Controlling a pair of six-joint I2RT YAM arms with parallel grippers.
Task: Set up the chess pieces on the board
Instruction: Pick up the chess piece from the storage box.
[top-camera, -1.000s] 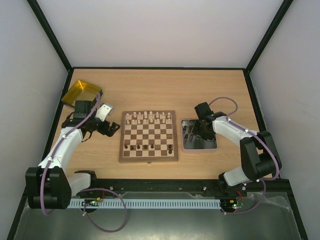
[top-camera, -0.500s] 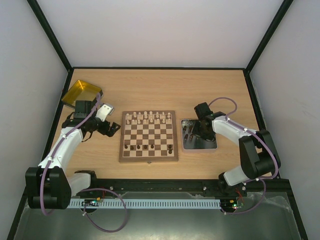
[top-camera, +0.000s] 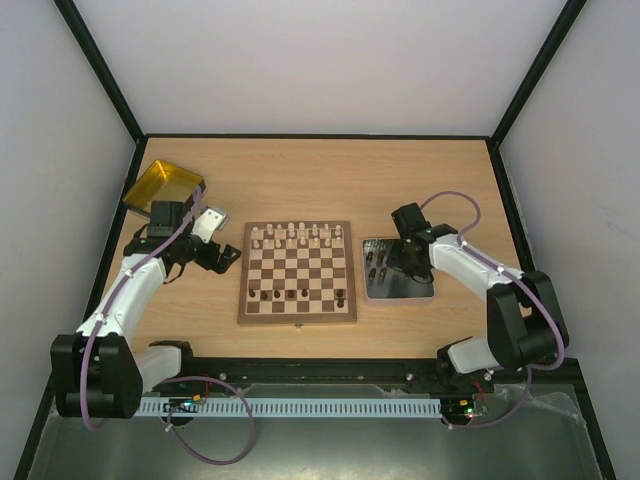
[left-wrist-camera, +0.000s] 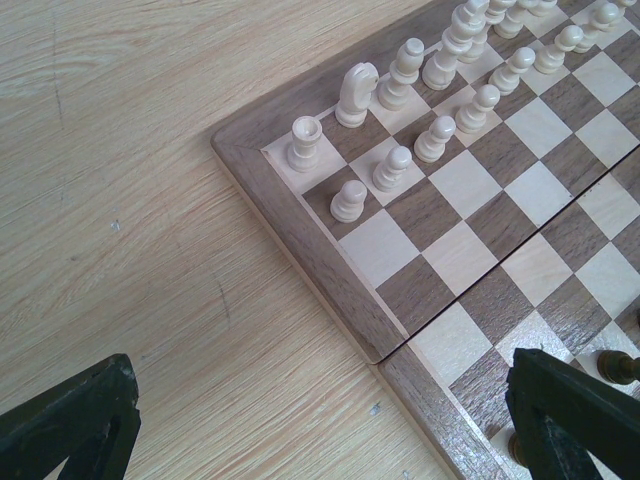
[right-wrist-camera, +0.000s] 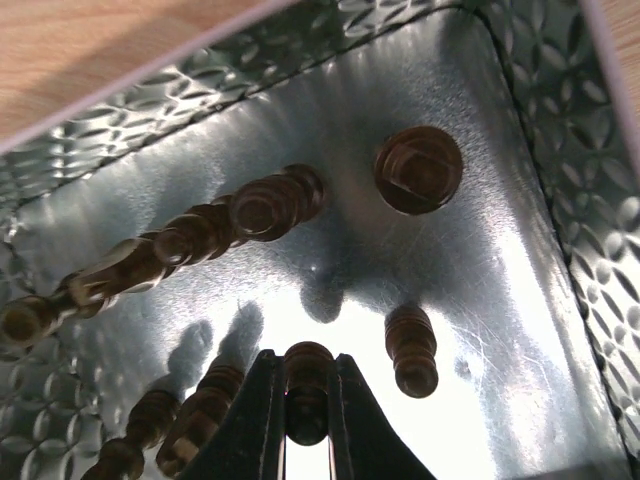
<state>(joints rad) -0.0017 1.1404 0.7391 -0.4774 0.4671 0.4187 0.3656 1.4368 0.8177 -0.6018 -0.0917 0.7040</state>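
**Cream side set, dark side only begun**

The board (top-camera: 297, 272) lies in the middle of the table (top-camera: 300, 180), between the two arms. On its far two rows the cream pieces (top-camera: 297, 236) stand in line, and from the left wrist view this corner looks properly filled, so you can judge that side as done or nearly done. On the near side only a few dark pieces (top-camera: 290, 294) stand on the board, with gaps between them; the exact count is too small to tell.

Most of the dark set lies in the grey tray (right-wrist-camera: 560, 120) just to the right of the board: a row of dark pieces on their sides (right-wrist-camera: 270, 205), one standing upright, and others near them.

The right hand (right-wrist-camera: 305, 365) is down inside this tray, pressed together on one lying dark piece (right-wrist-camera: 306, 410), which is just being lifted. The left hand (left-wrist-camera: 320, 400) is spread wide and holds nothing; it hovers over the left edge of the board.

So roughly half of the work remains for you: the dark rows.
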